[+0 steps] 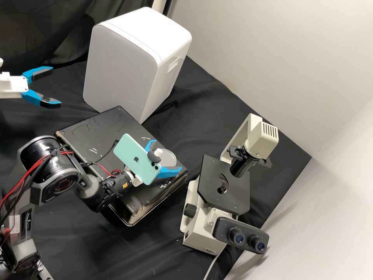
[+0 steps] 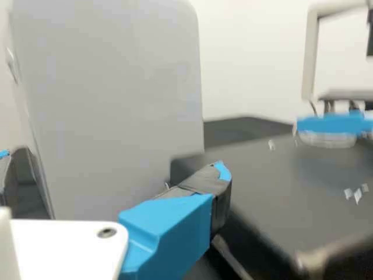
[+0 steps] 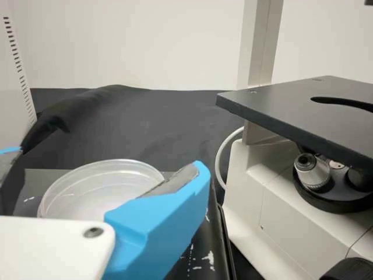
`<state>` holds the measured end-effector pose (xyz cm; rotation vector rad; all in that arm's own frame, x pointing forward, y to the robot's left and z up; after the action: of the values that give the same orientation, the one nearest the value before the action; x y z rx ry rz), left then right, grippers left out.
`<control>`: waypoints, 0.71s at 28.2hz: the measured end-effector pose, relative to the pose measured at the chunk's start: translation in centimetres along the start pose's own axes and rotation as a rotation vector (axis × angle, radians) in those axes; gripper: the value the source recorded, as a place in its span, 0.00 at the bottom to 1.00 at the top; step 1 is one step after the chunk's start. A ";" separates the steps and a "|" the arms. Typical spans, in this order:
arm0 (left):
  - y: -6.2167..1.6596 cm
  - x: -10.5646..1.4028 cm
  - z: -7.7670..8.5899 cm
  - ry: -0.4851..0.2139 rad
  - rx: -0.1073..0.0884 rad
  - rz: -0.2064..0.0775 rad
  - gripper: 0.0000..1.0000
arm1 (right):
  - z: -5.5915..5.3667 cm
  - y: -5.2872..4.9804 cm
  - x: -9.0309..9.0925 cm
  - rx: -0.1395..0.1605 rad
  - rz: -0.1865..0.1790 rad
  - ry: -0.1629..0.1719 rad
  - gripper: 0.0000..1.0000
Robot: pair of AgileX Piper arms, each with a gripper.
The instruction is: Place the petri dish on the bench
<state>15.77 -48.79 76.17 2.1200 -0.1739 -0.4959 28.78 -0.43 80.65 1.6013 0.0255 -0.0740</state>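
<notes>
The right claw [image 1: 168,155] is open around the dish [image 1: 169,157]: its two blue fingers [image 3: 169,204] are on opposite sides of the clear rim, and the gap between them is wider than the dish. The dish is round, so no side of it is longer than another. It lies flat and level, with its broad faces up and down. Under the claw is a black tray [image 1: 97,132], and the dish sits over the tray's corner nearest the fingertips. It rests on the tray.

Just ahead of the fingertips stands a microscope [image 1: 217,202], its black stage higher than the dish. A mint-green phone [image 1: 136,159] is fixed right behind the claw on the wrist. A white box [image 1: 132,58] stands off to the claw's side, past the tray's far edge.

The left claw [image 1: 54,86] is well away from the right one, across the tray and beside the box, over the black bench [image 1: 202,112]. Its fingers are spread apart with nothing between them.
</notes>
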 end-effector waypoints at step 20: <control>1.51 -0.8 -1.2 -0.014 -0.078 0.066 1.00 | -0.5 1.1 -2.9 0.049 0.141 0.012 1.00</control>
<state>15.60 -48.47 78.24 2.0286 -0.2281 -0.4716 25.92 0.08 81.91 1.6485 -0.0804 0.0447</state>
